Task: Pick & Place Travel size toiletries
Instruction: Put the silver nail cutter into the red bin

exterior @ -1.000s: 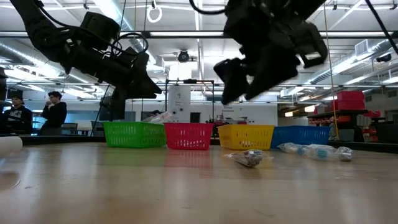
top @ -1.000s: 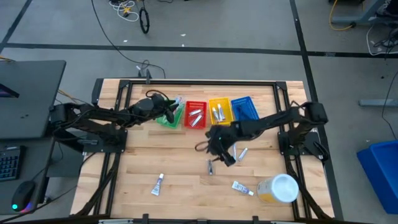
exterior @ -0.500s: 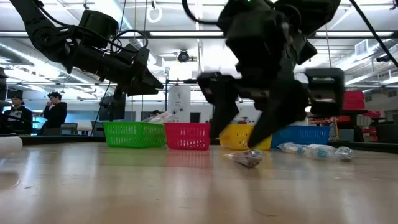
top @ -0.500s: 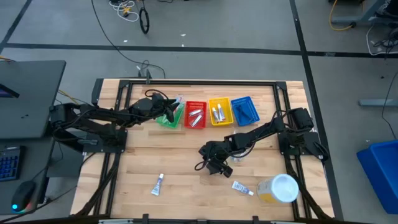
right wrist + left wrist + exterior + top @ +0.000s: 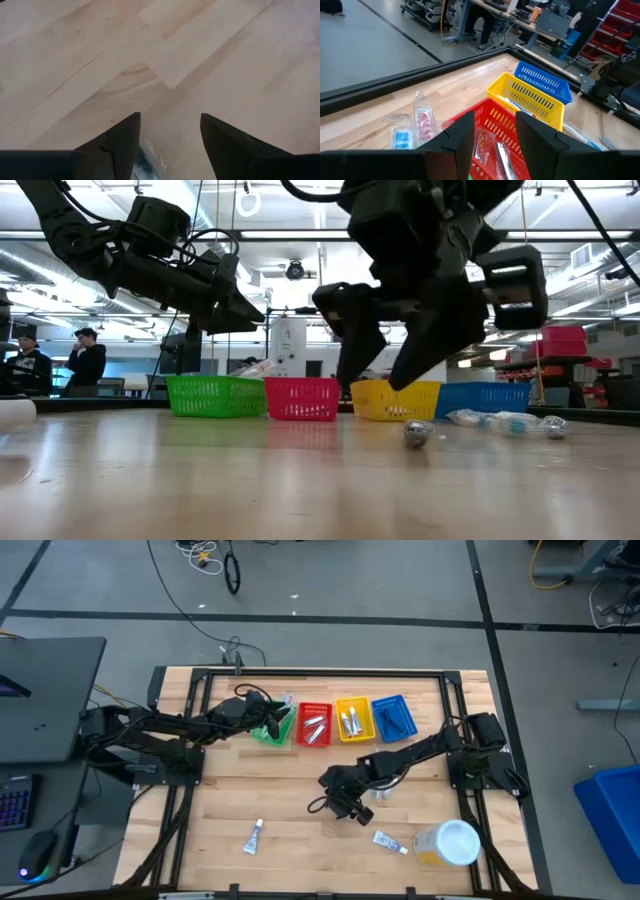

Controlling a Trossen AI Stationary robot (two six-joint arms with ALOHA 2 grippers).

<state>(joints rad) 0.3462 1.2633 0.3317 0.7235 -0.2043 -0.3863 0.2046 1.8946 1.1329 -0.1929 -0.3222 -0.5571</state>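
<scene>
Right gripper low, fingers spread.

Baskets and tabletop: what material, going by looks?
Red basket, yellow basket, blue basket: likely molded plastic, with slotted walls and uniform saturated colour. Tabletop: wood planks, pale with visible grain and seams, probably sealed given the low view's soft reflections.

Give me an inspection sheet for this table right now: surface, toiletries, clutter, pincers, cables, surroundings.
Surface: wooden table.
Job's things: silvery tube between the right pincer's fingers; white-blue tubes near the front; others in the red basket and yellow basket.
Clutter: jar.
Pincers: right pincer open, low over the table; left pincer open, above the green basket.
Cables: loose on the floor.
Surroundings: people behind the table.
</scene>
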